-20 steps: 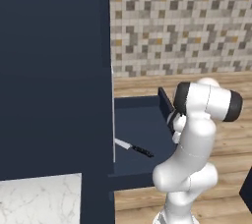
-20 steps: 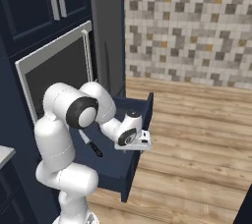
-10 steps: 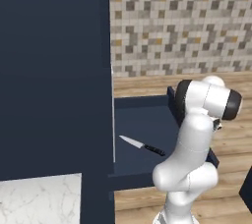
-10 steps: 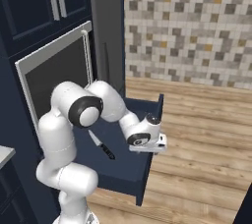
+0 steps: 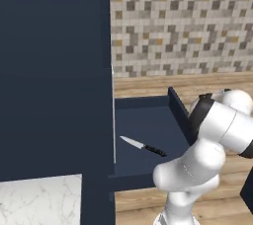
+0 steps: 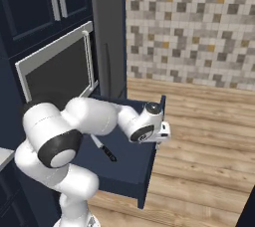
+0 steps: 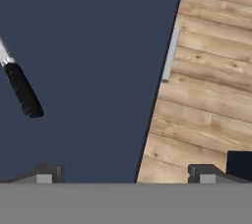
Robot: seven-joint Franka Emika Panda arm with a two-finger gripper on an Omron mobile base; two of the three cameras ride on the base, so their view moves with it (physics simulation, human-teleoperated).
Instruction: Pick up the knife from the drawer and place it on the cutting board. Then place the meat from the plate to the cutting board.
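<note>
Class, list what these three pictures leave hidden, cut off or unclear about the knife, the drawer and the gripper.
1. The knife: in the hand view its blade is cut off by the left edge; just the black handle shows fully.
2. The drawer: in the right base view the arm covers much of its interior.
3. The gripper: in the hand view just its fingertips show, set wide apart; in the left base view the arm's own body hides it.

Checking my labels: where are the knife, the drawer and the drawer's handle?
knife (image 5: 144, 146), left base view, where blade meets handle.
drawer (image 5: 143, 120), left base view, bare navy floor.
drawer handle (image 7: 170, 51), hand view, middle of the silver bar.
</note>
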